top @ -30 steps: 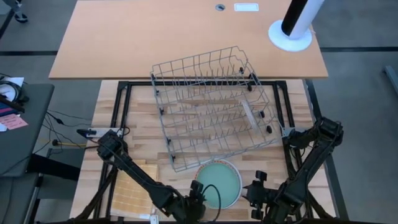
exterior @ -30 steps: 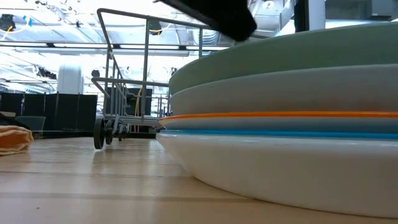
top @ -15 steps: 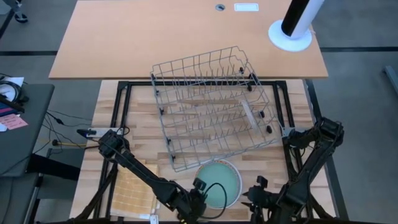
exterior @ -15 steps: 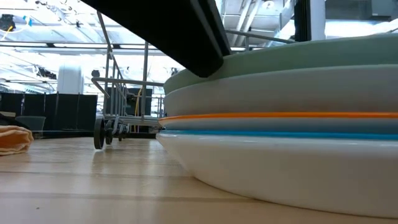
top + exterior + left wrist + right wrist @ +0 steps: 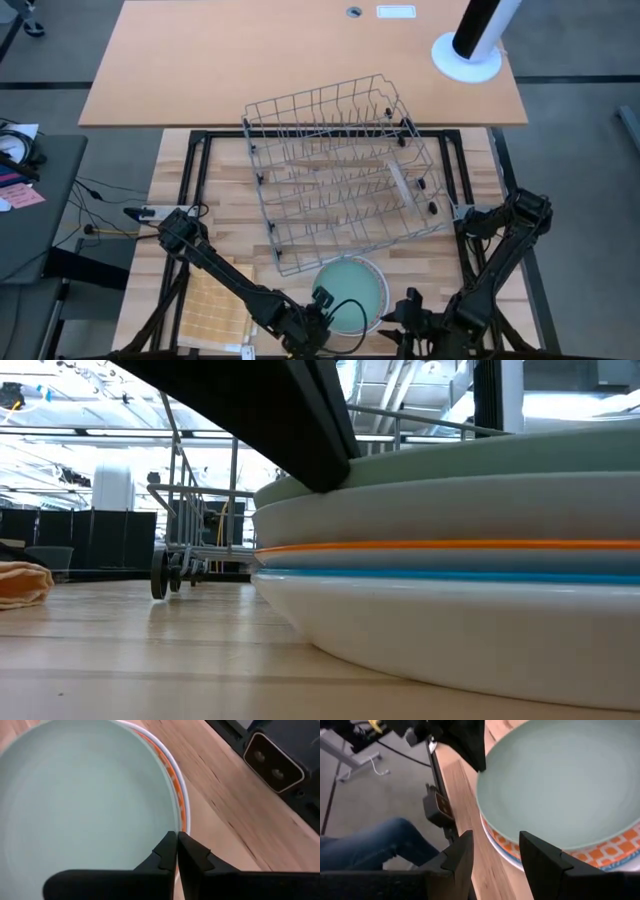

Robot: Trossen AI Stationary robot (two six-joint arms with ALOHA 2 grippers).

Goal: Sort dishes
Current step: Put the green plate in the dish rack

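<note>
One stacked teal plate (image 5: 352,292): left tool (image 5: 177,851), pressed together, noses its seven-o'clock rim; right tool (image 5: 495,847) spread; next, pinch rim.

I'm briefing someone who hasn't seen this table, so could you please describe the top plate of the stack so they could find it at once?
Start at the grey wire rack in the middle of the wooden table; the stack of plates sits just in front of it, between the two grippers. The top plate is plain pale teal-green, while the one beneath shows an orange patterned rim.
</note>
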